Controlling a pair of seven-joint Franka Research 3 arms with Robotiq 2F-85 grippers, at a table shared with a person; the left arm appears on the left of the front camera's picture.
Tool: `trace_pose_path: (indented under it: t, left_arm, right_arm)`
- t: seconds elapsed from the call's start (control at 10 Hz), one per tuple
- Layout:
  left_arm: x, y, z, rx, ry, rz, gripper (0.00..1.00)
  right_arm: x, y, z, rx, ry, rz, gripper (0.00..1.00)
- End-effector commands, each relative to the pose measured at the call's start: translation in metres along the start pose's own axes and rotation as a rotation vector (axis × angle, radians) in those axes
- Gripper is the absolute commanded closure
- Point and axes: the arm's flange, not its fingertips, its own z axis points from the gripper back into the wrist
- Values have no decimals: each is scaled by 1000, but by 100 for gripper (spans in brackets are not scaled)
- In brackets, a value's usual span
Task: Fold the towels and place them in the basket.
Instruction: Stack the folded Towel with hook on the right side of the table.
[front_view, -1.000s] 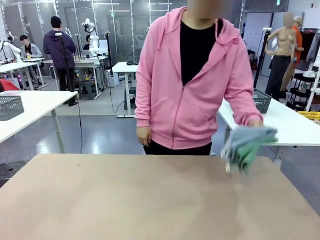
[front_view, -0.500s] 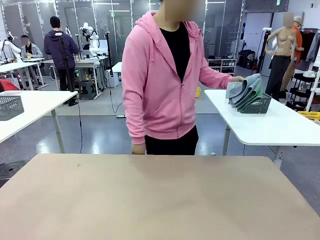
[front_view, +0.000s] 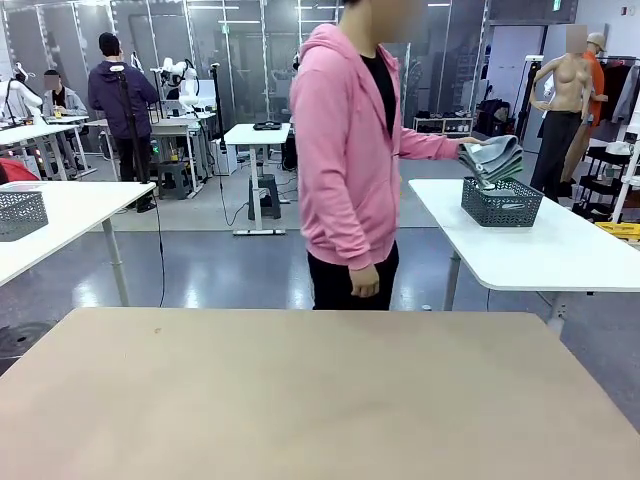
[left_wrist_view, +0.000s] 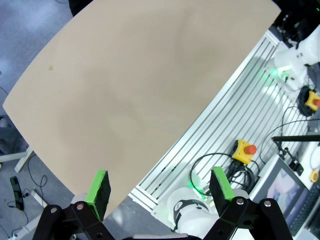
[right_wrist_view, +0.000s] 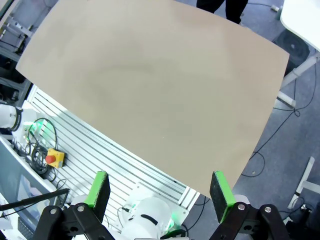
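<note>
Towels (front_view: 491, 158) held over basket (front_view: 501, 203) by person (front_view: 350, 170), seemingly folded, left hand (left_wrist_view: 159, 192), right hand (right_wrist_view: 159, 191) both released above table (right_wrist_view: 160, 80).

The left gripper (left_wrist_view: 160, 187) hangs high above the table's near edge, jaws wide apart. The right gripper (right_wrist_view: 160, 189) hangs likewise, jaws spread and empty.

The front view sits well above the near edge of the beige rectangular table (front_view: 300, 400), facing across it. Both wrist views look down from high above; all three share that tabletop (left_wrist_view: 140, 85) (right_wrist_view: 160, 85).
</note>
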Motion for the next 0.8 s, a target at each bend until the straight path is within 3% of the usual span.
trace_pose_path:
  t: [0.0,0.7]
  left_arm:
    - [0,-1,-1,3,1,-4,0]
    - [0,-1,-1,3,1,-4,0]
  right_arm:
    - [0,0,1,-4,11,4,0]
    - [0,0,1,-4,11,4,0]
